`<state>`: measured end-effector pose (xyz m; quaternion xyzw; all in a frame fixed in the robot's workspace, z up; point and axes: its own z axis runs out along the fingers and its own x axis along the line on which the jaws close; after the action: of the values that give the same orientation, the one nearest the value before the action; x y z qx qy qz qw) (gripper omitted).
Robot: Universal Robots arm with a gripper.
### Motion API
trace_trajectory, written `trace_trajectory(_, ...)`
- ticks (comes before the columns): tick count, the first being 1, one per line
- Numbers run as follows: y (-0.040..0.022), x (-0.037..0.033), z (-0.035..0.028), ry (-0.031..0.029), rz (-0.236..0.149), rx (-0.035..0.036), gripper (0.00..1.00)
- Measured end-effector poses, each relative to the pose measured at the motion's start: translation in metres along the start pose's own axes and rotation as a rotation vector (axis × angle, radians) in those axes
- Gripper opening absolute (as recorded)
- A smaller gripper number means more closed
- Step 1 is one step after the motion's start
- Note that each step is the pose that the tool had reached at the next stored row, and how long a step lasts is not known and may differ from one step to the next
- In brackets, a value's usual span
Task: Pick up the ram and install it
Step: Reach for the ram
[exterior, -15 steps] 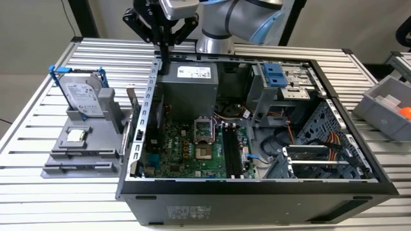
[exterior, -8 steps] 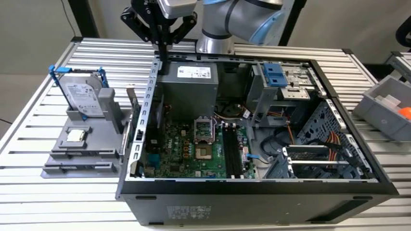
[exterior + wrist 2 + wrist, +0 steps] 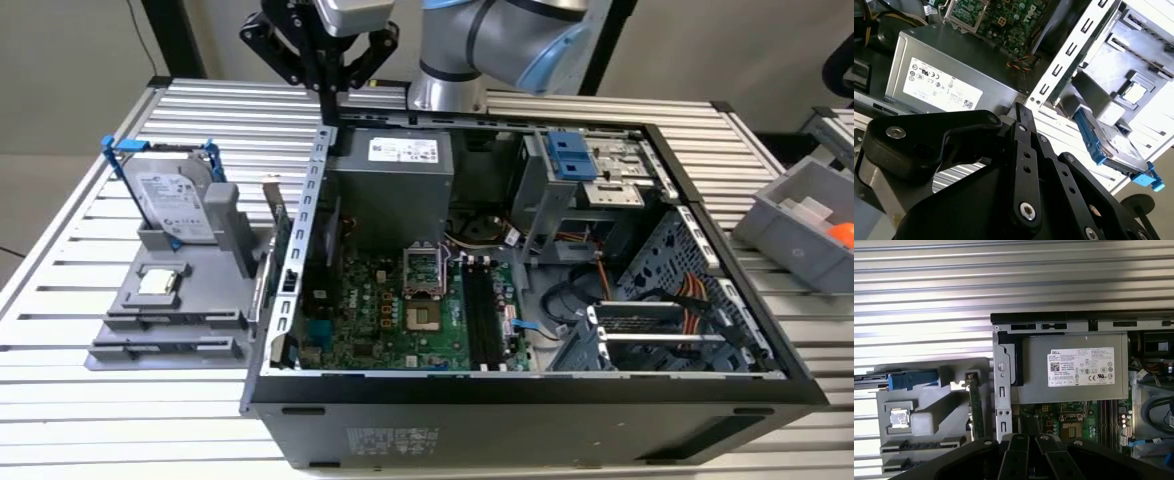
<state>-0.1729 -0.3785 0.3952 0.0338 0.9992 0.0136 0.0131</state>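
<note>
The ram (image 3: pixel 975 407) is a thin circuit-board stick set low in a long slot of the grey holder (image 3: pixel 929 390), just outside the computer case's side wall; the exterior view shows an expansion card as a narrow upright strip. My gripper (image 3: pixel 328 92) hangs high over the case's back corner on the exterior view's left, above and behind the ram and apart from it. Its black fingers (image 3: pixel 1019 442) meet at the tips with nothing between them, and the gripper (image 3: pixel 1021 114) looks the same in the second wrist view. The motherboard's black memory slots (image 3: pixel 483 315) lie inside the case.
The open case (image 3: pixel 534 385) holds a grey power supply (image 3: pixel 394 180), a processor socket (image 3: pixel 424 275) and cables. The grey holder also carries a silver hard drive with blue bracket (image 3: pixel 167 195) and a small square chip (image 3: pixel 158 283). A grey bin (image 3: pixel 801 225) stands at the exterior view's right.
</note>
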Motion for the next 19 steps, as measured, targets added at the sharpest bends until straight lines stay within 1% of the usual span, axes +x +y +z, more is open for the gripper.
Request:
trace_trajectory(12,-0.0010,0.0208,-0.0006,0.0002,-0.003,-0.0014,0.00)
trace_trajectory(19,-0.0012,0.0324,-0.0009,0.0020,-0.005,-0.0017,0.00)
